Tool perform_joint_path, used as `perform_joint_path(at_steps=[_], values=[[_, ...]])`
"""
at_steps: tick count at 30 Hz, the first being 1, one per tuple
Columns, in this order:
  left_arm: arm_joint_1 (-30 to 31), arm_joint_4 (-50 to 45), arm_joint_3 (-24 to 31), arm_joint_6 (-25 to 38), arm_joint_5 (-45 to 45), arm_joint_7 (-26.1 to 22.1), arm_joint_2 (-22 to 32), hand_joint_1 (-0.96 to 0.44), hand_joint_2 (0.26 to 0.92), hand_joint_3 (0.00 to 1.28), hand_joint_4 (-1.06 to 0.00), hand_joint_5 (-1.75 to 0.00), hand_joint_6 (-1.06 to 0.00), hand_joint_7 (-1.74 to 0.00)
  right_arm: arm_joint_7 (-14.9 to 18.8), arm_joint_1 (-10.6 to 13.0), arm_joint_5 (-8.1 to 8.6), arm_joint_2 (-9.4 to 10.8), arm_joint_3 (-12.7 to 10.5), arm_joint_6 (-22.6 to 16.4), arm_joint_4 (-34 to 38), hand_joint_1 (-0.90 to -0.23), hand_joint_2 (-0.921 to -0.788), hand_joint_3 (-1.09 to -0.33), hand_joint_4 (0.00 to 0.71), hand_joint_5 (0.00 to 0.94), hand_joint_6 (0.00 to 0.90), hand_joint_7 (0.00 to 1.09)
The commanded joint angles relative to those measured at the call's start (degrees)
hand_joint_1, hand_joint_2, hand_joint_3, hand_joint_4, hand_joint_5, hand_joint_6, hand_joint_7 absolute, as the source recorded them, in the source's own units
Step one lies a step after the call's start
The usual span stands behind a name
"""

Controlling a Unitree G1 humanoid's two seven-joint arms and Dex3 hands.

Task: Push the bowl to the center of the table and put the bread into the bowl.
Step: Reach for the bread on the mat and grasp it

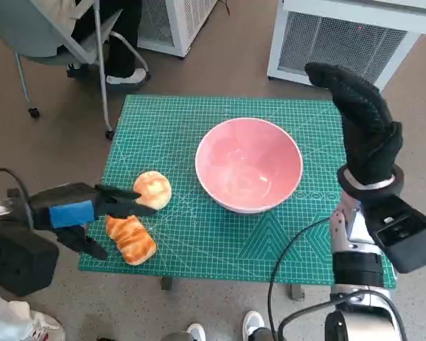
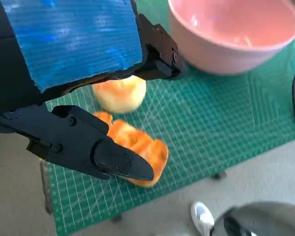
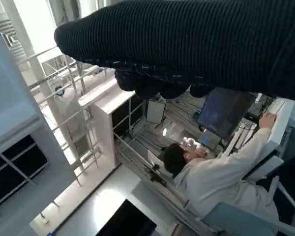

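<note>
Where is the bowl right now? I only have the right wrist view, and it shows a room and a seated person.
Observer: The pink bowl stands empty on the green mat, near the table's middle.
Operator: And the bread?
Observer: A round bun and a long pastry lie on the mat to the robot's left of the bowl.
Operator: Is either hand holding anything?
Observer: No. The left hand has its fingers spread over the bread, and the right hand is raised beside the bowl.

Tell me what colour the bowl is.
Pink; the bowl shows best in the head view.
</note>
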Motion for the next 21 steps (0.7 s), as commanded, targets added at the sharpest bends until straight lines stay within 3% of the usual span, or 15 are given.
perform_joint_path(at_steps=[1,14,21], values=[[-0.59,0.95,-2.45,0.57,4.01,0.38,-0.55,-0.2,0.758,0.0,-0.34,0.0,-0.48,-0.01,-0.77,2.07,-0.2,0.0,0.38,0.83,-0.59,-0.623,-0.921,-0.75,0.297,0.005,0.198,0.29],[-1.87,3.61,-7.68,2.83,10.7,0.42,-2.59,-0.12,0.821,0.02,-0.41,-0.02,-0.5,-0.01,-0.3,2.62,1.12,-0.02,0.73,1.91,-1.65,-0.625,-0.921,-0.745,0.296,0.003,0.184,0.32],[-0.91,5.5,-9.63,-0.43,17.38,6.85,-4.05,-0.08,0.871,0.03,-0.55,-0.02,-0.58,-0.03,-0.14,3.02,1.45,0.07,0.94,1.66,-1.87,-0.625,-0.921,-0.746,0.296,0.002,0.171,0.33]])
